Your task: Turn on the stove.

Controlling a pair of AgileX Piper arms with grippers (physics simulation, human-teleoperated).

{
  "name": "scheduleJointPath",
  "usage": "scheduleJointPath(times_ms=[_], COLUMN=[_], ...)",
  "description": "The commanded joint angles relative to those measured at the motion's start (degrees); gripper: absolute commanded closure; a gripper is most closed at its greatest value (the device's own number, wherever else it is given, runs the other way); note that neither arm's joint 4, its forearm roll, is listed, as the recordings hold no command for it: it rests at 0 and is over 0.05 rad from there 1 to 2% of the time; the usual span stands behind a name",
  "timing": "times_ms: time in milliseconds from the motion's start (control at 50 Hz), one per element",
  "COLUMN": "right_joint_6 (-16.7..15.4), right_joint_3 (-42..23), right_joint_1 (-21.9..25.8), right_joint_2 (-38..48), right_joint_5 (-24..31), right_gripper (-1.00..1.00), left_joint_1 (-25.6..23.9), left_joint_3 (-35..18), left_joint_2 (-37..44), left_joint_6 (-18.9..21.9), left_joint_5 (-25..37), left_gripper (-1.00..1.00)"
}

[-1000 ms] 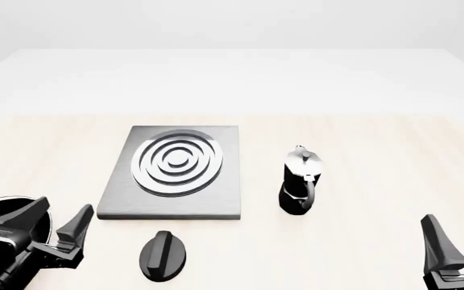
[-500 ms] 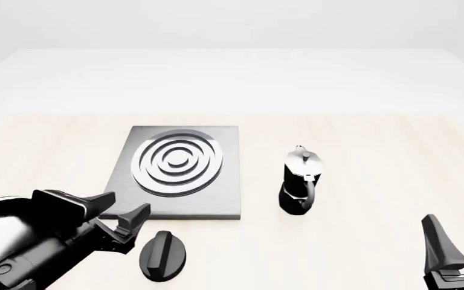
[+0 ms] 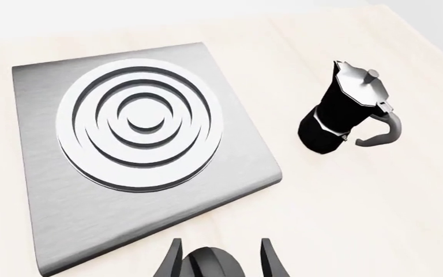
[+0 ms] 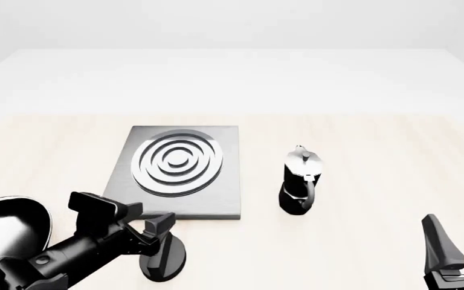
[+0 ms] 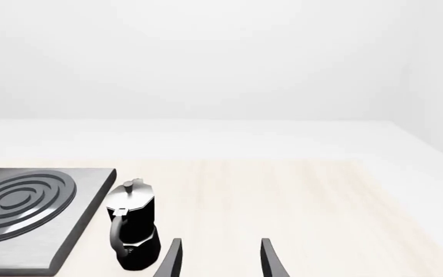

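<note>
Brushed grey stove (image 4: pixel 176 172), black oval knob (image 4: pixel 166 257)

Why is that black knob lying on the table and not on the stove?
That is the one odd thing: the knob sits loose on the table beside the stove. The coffee pot stands upright; nothing spilled.

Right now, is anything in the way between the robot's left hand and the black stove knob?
No. The left gripper is open right over the knob, one finger on each side, nothing between. The moka pot stands off to the right, and the frying pan to the left.
</note>
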Motion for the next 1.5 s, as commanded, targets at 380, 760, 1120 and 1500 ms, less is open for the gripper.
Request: scheduleJointPath(times_ms=[380, 760, 1120, 1500], right_joint_6=[0.7, 0.8, 0.6, 0.7], right_joint_3=[0.0, 0.0, -0.1, 0.0], right_joint_1=[-0.1, -0.2, -0.4, -0.3], right_joint_2=[-0.3, -0.3, -0.3, -0.3], right_joint_5=[-0.4, -0.7, -0.9, -0.7], right_gripper=[-1.0, -1.0, -1.0, -1.0], left_joint_1=[-2.1, -2.4, -2.8, -2.1], left_joint_3=[1.3, 1.9, 2.6, 3.2], left_joint_2=[11.7, 16.6, 20.8, 26.2], left_joint_6=[-1.7, -1.2, -1.6, -2.0], left_joint_5=[-8.0, -11.6, -15.0, -19.6], left_gripper=[-1.0, -1.0, -1.0, -1.0])
